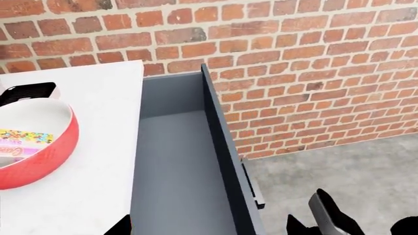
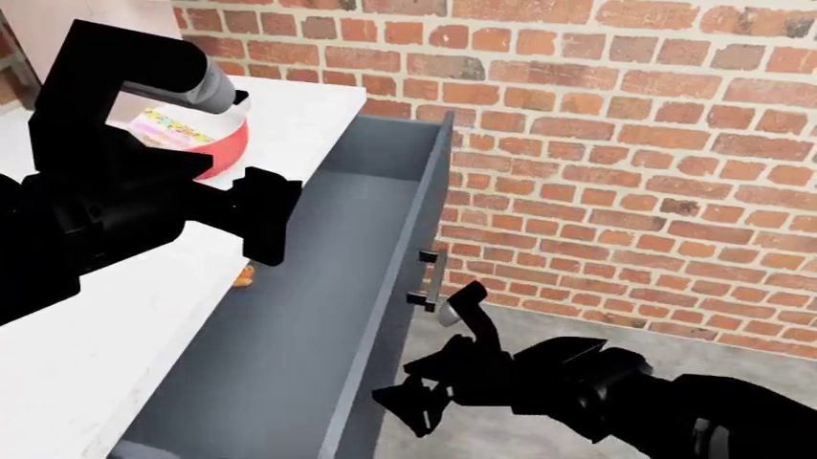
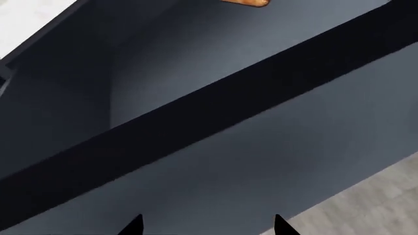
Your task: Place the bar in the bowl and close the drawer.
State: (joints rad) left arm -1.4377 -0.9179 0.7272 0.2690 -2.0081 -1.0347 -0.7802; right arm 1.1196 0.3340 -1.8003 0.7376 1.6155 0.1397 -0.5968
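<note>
— What's in the bowl (image 1: 40, 161)?

— The bar (image 1: 23, 141) lies inside it, on the white counter (image 1: 98, 186). The drawer (image 2: 306, 325) beside it stands pulled out.

— Your pincers?

— My right gripper (image 2: 441, 368) hangs spread open, empty, just outside the drawer front. My left gripper (image 2: 262, 225) hovers empty over the counter edge. Brick wall (image 2: 638, 143) behind, grey floor (image 1: 353, 166) below.
</note>
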